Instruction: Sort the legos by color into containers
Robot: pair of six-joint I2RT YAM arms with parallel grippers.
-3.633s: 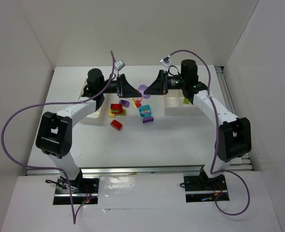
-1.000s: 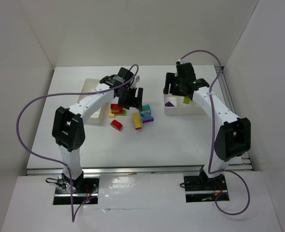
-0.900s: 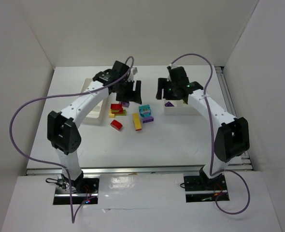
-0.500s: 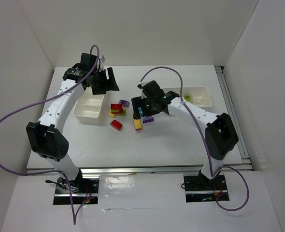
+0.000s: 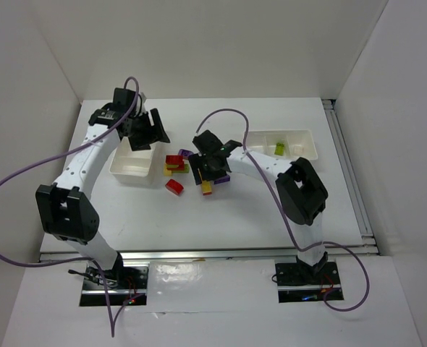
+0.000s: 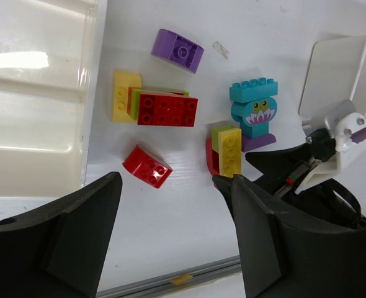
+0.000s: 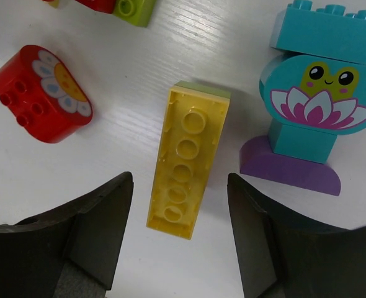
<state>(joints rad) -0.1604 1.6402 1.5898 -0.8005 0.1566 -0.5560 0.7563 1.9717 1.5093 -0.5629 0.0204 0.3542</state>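
Now R gripper [image 7: 178,186] is over the pile, jaws spread either side of yellow brick [image 7: 189,162], gap both sides, not pinching. In wrist view, red flower brick [image 7: 40,93] lies left of it. Cyan lotus piece [image 7: 316,93] on purple base [image 7: 291,166] is to the right. L gripper [image 6: 174,186] hangs by far end of L tray [image 5: 130,172], jaws wide, nothing btwn. Purple brick [image 6: 177,50] and red brick [image 6: 167,110] lie on table [image 5: 257,210] btwn trays. R tray [image 5: 304,137] holds one lime brick [image 5: 279,147].
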